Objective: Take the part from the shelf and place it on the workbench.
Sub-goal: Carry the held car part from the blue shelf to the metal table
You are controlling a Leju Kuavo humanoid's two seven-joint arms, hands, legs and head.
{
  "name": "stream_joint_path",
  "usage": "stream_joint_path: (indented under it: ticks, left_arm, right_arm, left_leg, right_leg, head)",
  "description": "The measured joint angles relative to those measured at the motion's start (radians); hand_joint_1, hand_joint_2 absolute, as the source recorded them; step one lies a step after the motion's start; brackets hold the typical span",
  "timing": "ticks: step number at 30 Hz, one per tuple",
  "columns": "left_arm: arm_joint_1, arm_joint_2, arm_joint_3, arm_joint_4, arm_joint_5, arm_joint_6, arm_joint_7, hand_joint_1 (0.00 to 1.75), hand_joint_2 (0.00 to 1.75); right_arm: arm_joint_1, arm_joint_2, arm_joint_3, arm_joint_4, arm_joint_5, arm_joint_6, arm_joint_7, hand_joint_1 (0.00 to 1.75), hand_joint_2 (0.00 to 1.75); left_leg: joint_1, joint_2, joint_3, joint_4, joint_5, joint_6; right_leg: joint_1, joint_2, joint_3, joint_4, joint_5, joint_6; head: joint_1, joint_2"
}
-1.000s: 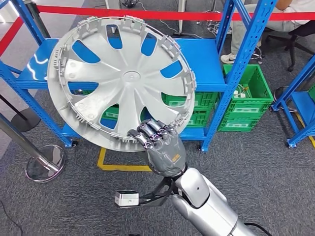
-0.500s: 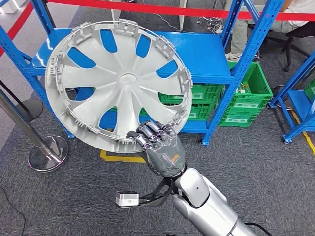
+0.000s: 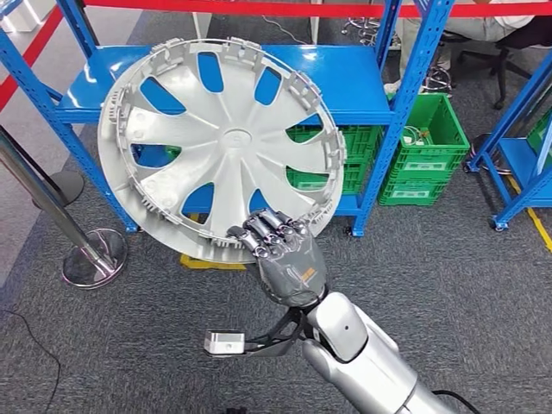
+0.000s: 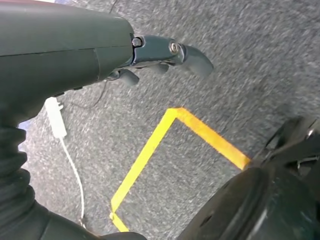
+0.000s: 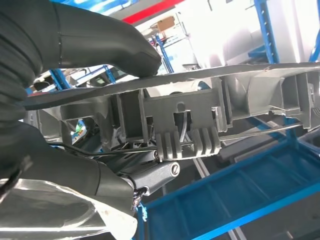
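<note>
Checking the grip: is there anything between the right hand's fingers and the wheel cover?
Nothing. In the right wrist view the thumb and fingers press straight on the wheel cover rim.

You've got a blue shelf (image 3: 354,86) standing on grey carpet floor (image 3: 455,285), green crates (image 3: 423,151) tucked under and beside it on the right, yellow tape (image 3: 195,263) marking the floor near its base.

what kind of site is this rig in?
Likely a factory or warehouse test bay: blue steel shelving, green parts crates beneath it, and a red barrier tape on stanchions over grey carpet marked with yellow tape. The right robot hand grips a silver wheel cover.
</note>
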Motion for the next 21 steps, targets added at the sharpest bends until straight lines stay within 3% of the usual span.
stream_joint_path:
  ticks: [1,2,3,5,7,9,10,12,14,15,16,17,18,19,21]
  left_arm:
    - [0.0,0.0,-0.001,0.0,0.0,0.0,0.001,0.0,1.75]
    - [-0.001,0.001,-0.001,0.0,0.0,0.0,0.001,0.0,1.75]
    - [-0.001,0.001,-0.002,0.0,0.0,0.0,0.001,0.0,1.75]
    - [-0.004,0.002,-0.004,0.0,0.0,0.0,0.001,0.0,1.75]
    - [-0.006,0.002,-0.005,0.0,0.0,0.0,0.001,0.0,1.75]
    - [-0.006,0.002,-0.005,0.0,0.0,-0.001,0.003,0.0,1.75]
    - [-0.007,0.001,-0.006,0.0,0.0,-0.002,0.004,0.0,1.75]
    - [-0.008,0.0,-0.006,0.0,0.0,-0.004,0.007,0.0,1.75]
    - [-0.009,0.001,-0.006,0.0,0.0,-0.004,0.01,0.0,1.75]
    - [-0.01,0.001,-0.006,0.0,0.0,-0.004,0.01,0.0,1.75]
    - [-0.01,0.001,-0.006,0.0,0.0,-0.004,0.011,0.0,1.75]
    - [-0.01,0.001,-0.006,0.0,0.0,-0.004,0.011,0.0,1.75]
    - [-0.01,0.001,-0.006,0.0,0.0,-0.004,0.011,0.0,1.75]
    - [-0.01,0.001,-0.006,0.0,0.0,-0.004,0.011,0.0,1.75]
    - [-0.01,0.0,-0.006,0.0,0.0,-0.004,0.012,0.0,1.75]
  right_arm:
    - [0.0,0.0,0.0,0.002,0.001,0.001,0.0,1.75,1.75]
    - [0.001,0.0,0.001,0.003,0.002,0.002,0.0,1.75,1.75]
    - [0.001,0.0,0.001,0.004,0.003,0.003,0.0,1.75,1.75]
    - [0.001,0.0,0.0,0.004,0.004,0.004,0.001,1.75,1.75]
    - [0.0,0.0,0.0,0.003,0.006,0.005,0.002,1.75,1.75]
    - [0.0,-0.001,0.0,0.004,0.008,0.007,0.003,1.75,1.75]
    - [0.0,-0.001,0.0,0.004,0.009,0.008,0.003,1.75,1.75]
    - [-0.001,-0.002,0.0,0.004,0.012,0.009,0.004,1.75,1.75]
    - [-0.002,-0.003,0.0,0.005,0.014,0.011,0.006,1.75,1.75]
    - [-0.002,-0.004,0.0,0.005,0.015,0.012,0.007,1.75,1.75]
    - [-0.002,-0.005,0.0,0.006,0.015,0.013,0.007,1.75,1.75]
    - [-0.002,-0.006,0.0,0.007,0.016,0.013,0.007,1.75,1.75]
    - [-0.002,-0.006,0.0,0.008,0.016,0.014,0.007,1.75,1.75]
    - [-0.002,-0.007,0.0,0.008,0.017,0.014,0.008,1.75,1.75]
    - [-0.007,-0.007,0.0,0.008,0.017,0.015,0.009,1.75,1.75]
  left_leg:
    - [0.003,0.0,0.006,0.031,0.002,-0.005]
    - [0.006,0.0,0.029,0.025,0.022,-0.009]
    - [0.009,0.0,0.066,-0.013,0.047,-0.013]
    - [0.01,-0.001,0.156,-0.137,0.06,-0.016]
    - [0.007,-0.004,0.2,-0.214,0.042,-0.005]
    - [0.005,-0.003,0.197,-0.225,0.047,0.014]
    - [0.005,-0.001,0.191,-0.227,0.054,0.024]
    - [0.008,0.003,0.172,-0.231,0.074,0.042]
    - [0.006,0.004,0.147,-0.23,0.094,0.049]
    - [0.005,0.005,0.134,-0.229,0.104,0.05]
    - [0.004,0.005,0.121,-0.229,0.114,0.05]
    - [0.003,0.005,0.109,-0.229,0.124,0.049]
    - [0.002,0.005,0.097,-0.229,0.134,0.048]
    - [0.001,0.004,0.086,-0.229,0.145,0.047]
    - [-0.001,0.003,0.07,-0.229,0.165,0.04]
  right_leg:
    - [-0.001,-0.001,-0.015,0.005,0.008,0.003]
    - [-0.004,-0.001,-0.032,0.013,0.014,0.006]
    - [-0.007,-0.001,-0.048,0.023,0.019,0.01]
    - [-0.01,-0.002,-0.078,0.045,0.025,0.02]
    - [-0.009,-0.002,-0.096,0.059,0.035,0.032]
    - [-0.009,-0.001,-0.104,0.061,0.047,0.045]
    - [-0.01,0.001,-0.11,0.066,0.04,0.051]
    - [-0.012,0.006,-0.137,0.126,-0.026,0.062]
    - [-0.015,0.007,-0.172,0.251,-0.121,0.07]
    - [-0.016,0.007,-0.181,0.309,-0.146,0.072]
    - [-0.016,0.007,-0.178,0.342,-0.149,0.071]
    - [-0.016,0.007,-0.16,0.343,-0.132,0.069]
    - [-0.015,0.007,-0.126,0.309,-0.103,0.065]
    - [-0.014,0.008,-0.075,0.246,-0.078,0.059]
    - [-0.009,0.009,0.032,0.096,-0.073,0.047]
  head:
    - [0.0,0.0]
    - [0.0,0.0]
    - [0.0,0.0]
    - [-0.001,0.0]
    - [-0.001,0.0]
    - [-0.001,0.0]
    - [-0.001,0.0]
    - [0.004,0.0]
    - [0.011,0.0]
    - [0.011,0.0]
    - [0.011,0.0]
    - [0.011,0.0]
    - [0.011,0.0]
    - [0.011,0.0]
    - [0.01,0.0]
